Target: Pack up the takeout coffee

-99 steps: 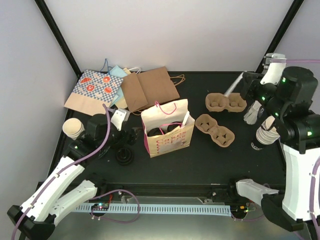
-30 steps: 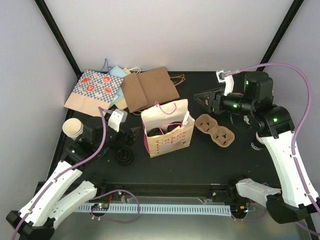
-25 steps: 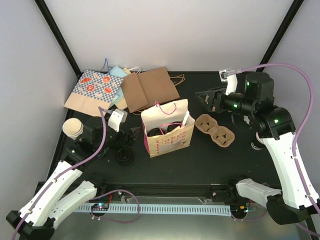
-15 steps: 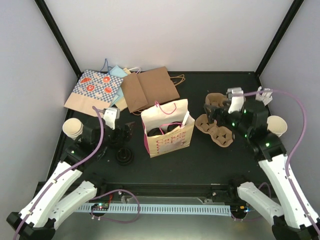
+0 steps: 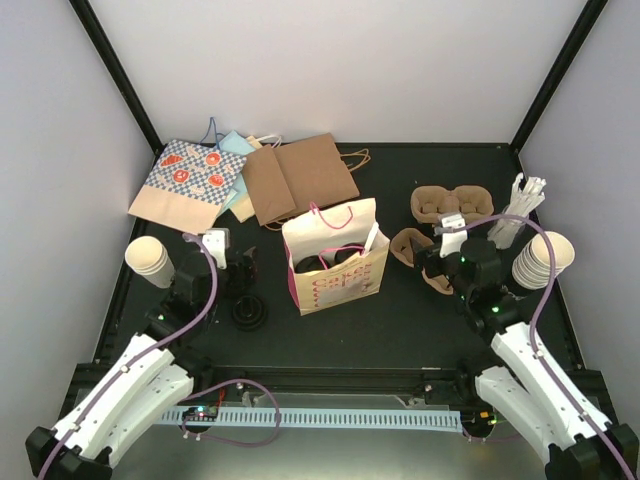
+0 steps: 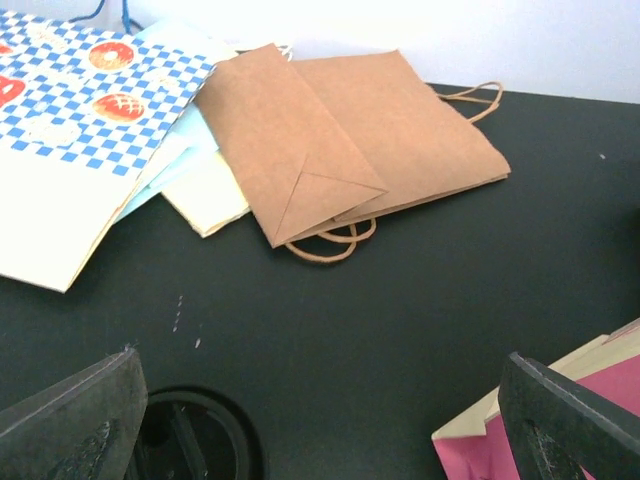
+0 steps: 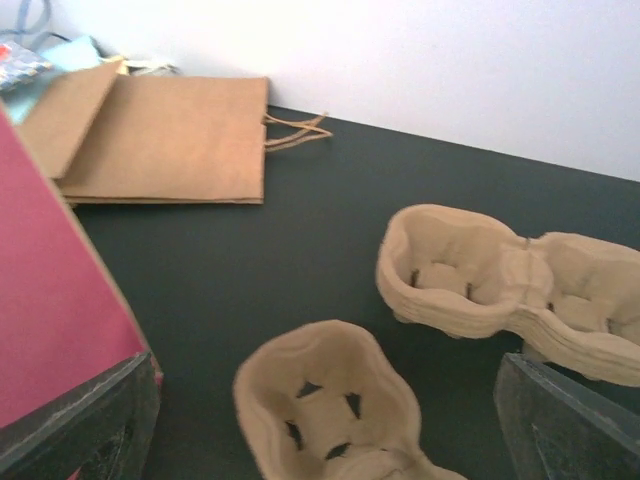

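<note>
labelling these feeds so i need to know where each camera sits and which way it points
Top: above and behind the arms, looking down on the table; both arms show.
Left wrist: on the left hand, facing the flat brown bag; its fingertips frame the bottom.
Right wrist: on the right hand, facing two cup carriers; fingertips at the bottom corners.
Shared: both wrist views catch that flat brown bag.
</note>
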`<state>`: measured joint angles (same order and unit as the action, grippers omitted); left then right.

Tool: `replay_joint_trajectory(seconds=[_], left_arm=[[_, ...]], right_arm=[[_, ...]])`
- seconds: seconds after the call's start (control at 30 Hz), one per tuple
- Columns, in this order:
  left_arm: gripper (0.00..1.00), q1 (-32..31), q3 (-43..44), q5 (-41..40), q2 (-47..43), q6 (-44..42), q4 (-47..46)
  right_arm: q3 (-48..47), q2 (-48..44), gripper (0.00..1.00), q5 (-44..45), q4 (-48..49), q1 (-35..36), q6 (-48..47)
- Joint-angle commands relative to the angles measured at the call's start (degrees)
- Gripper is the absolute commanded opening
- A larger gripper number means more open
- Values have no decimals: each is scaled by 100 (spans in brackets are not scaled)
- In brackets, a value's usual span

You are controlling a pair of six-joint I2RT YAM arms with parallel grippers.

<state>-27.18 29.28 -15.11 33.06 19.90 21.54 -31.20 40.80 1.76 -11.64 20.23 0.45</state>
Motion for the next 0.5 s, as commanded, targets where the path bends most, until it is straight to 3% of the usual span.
replay_joint_trajectory(seconds=[0.0, 0.13, 0.33, 0.47], left_arm=[[99, 32, -273, 180, 59, -422, -1543], [99, 44, -518, -361, 564, -651, -2310], [99, 461, -436, -764, 1379, -1218, -2997], [99, 996, -665, -568, 1824, -1158, -3629]], right_arm=[[517, 93, 93, 695, 1587, -180, -445], [672, 407, 93, -157, 2292, -1008, -115], [1083, 874, 93, 441, 3129, -1295, -306], [1528, 1206, 93, 410, 4245, -1337, -214]])
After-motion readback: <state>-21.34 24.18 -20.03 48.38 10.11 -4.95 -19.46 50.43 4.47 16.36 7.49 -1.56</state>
